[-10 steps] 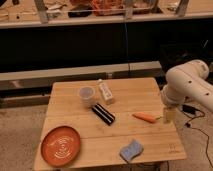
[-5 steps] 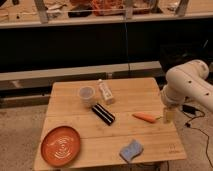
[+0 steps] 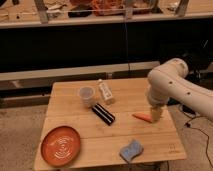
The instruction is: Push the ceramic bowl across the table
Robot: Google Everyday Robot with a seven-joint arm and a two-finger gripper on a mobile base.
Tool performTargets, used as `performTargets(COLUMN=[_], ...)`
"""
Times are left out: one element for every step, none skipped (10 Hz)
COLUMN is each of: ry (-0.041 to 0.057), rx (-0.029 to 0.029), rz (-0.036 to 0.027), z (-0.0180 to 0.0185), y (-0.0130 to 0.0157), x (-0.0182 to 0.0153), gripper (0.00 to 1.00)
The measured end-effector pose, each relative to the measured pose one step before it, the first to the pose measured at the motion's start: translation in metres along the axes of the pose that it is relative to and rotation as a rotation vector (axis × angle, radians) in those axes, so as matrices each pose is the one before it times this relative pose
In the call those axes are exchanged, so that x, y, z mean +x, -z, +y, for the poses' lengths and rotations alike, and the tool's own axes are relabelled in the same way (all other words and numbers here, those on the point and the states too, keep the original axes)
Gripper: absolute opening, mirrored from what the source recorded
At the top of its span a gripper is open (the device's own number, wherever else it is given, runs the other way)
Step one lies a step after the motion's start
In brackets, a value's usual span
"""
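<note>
Right, the bowl (image 3: 61, 146) sits at the front-left corner of the tabletop (image 3: 159, 142), close to both edges. It's well apart from the claw (image 3: 157, 113), which hangs high over the right side, just beside an orange carrot-looking thing (image 3: 143, 117). Claw is spread open, nothing in it afaict.

Handling, my guess: it's ceramic, so rigid and fairly heavy, and it'd chip or break if it went off the edge. The base should slide ok on the planks w/o tipping, since the bowl is wide and shallow. No need to grip it. I'd set the claw low against the outer wall on the corner side and shove thru the centre (off-centre contact would prob just spin it).

Contents: bowl is empty, only pale swirl marks inside. Small clear cup (image 3: 86, 95) toward the back stands upright and looks empty too, can't be sure. Black bar (image 3: 104, 113), white bottle (image 3: 105, 92) and blue sponge (image 3: 131, 150) lie in likely push paths.
</note>
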Motion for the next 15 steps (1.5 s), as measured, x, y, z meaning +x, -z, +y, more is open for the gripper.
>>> performTargets(ry=[0.02179,0.02595,0.02211,0.01981,0.03768,0.03804,0.02115,0.02776,0.01978,0.02414,0.01883,0.03076,0.02154,0.02021,0.03158], rx=[0.00187,0.00211,0.00113,0.0034,0.00471,0.00485,0.00156,0.00255,0.00358,0.00593,0.0049,0.00801,0.00507,0.00204,0.00517], rz=[0.00425,0.00364,0.00347,0.00053,0.00283,0.0011,0.00356,0.00486,0.00317,-0.00188,-0.00189,-0.00274,-0.00107,-0.00162,-0.00232], z=[-0.00039,0.00015,0.00037,-0.00035,-0.00174,-0.00226,-0.00064,-0.00084,-0.00071,-0.00408,-0.00462,-0.00743,-0.00313,-0.00035,-0.00124], y=[0.00031,-0.00075,-0.00125,0.00002,-0.0004,-0.00029,-0.00052,-0.00153,-0.00177,-0.00226,-0.00102,-0.00165,-0.00244,-0.00271,-0.00432], x=[-0.00673,-0.00596,-0.00793,-0.01121,-0.01989,-0.01624,-0.00641,-0.00881,-0.009,-0.01389,-0.01216,-0.01854,-0.0103,-0.00807,-0.014], gripper=[0.8,0.8,0.8,0.8,0.8,0.8,0.8,0.8,0.8,0.8,0.8,0.8,0.8,0.8,0.8])
